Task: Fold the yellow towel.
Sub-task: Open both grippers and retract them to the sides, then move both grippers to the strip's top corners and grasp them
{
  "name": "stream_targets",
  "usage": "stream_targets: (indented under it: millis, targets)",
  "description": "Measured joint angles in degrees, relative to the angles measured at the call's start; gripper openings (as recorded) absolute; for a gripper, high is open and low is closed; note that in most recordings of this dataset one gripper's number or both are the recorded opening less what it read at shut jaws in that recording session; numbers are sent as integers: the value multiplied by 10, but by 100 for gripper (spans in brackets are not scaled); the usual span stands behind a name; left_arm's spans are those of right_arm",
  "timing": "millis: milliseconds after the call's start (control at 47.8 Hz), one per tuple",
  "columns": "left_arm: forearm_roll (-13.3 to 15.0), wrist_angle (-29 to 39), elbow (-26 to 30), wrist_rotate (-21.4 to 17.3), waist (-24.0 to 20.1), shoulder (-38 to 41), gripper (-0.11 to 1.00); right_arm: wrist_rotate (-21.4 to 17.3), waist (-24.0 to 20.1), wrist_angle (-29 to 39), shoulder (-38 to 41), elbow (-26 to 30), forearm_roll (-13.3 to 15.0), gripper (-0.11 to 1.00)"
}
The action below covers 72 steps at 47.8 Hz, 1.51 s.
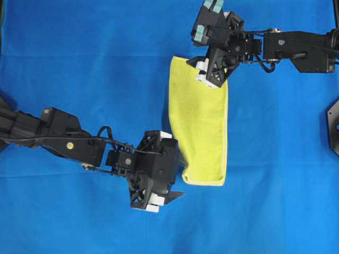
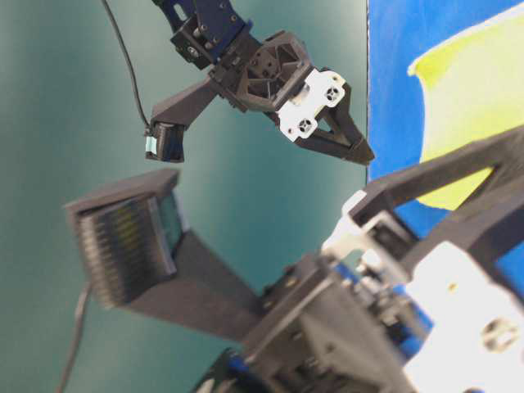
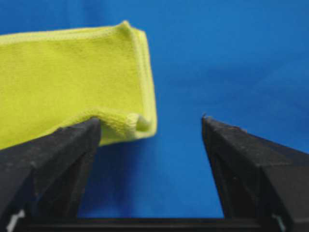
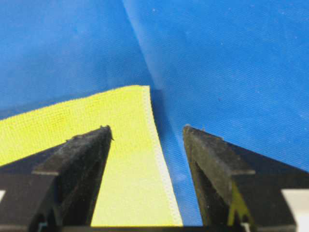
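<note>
The yellow towel [image 1: 200, 121] lies folded into a tall narrow strip on the blue cloth, fold edge along the left side. My left gripper [image 1: 179, 168] sits at its lower left corner, open, nothing between the fingers. In the left wrist view the towel [image 3: 72, 82] shows its doubled corner beside the left finger of the gripper [image 3: 151, 123]. My right gripper [image 1: 197, 50] hovers open over the towel's top left corner. In the right wrist view the gripper [image 4: 147, 129] straddles the hem of the towel [image 4: 125, 169]. The table-level view shows part of the towel [image 2: 475, 90].
A large blue cloth [image 1: 79, 69] covers the whole table. A black fixture [image 1: 332, 127] juts in at the right edge. A teal wall [image 2: 82, 82] fills the background of the table-level view.
</note>
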<state>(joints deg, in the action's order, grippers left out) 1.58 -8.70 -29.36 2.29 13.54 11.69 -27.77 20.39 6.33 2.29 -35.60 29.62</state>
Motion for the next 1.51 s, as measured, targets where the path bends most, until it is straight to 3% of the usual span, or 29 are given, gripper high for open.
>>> stream_targets:
  millis: [188,376,565,774,1046,1276,1506]
  targets:
    - [0,74,-22,15,8,-68,77,-4,-13,9,-54,-27,0,63]
    - [0,85,-62,11,20,-141,75,-9,-54,14,-150,-83,-2,63]
    - [0,29,-127,9,-12,-217,75,-11,-88,8,-267,-153,-18,63]
    - [0,-34,-223,-1,-64,-308,75,-20,-89,1,-413,-239,-34,63]
    - [0,-58,-345,-2,-83,-461,74,-42,-88,-4,-550,-341,-34,63]
    - [0,-65,-397,1,-84,-553,74,-60,-89,-7,-580,-371,-35,63]
    - [0,-69,-399,1,-91,-535,74,-60,-89,-26,-572,-372,-35,63]
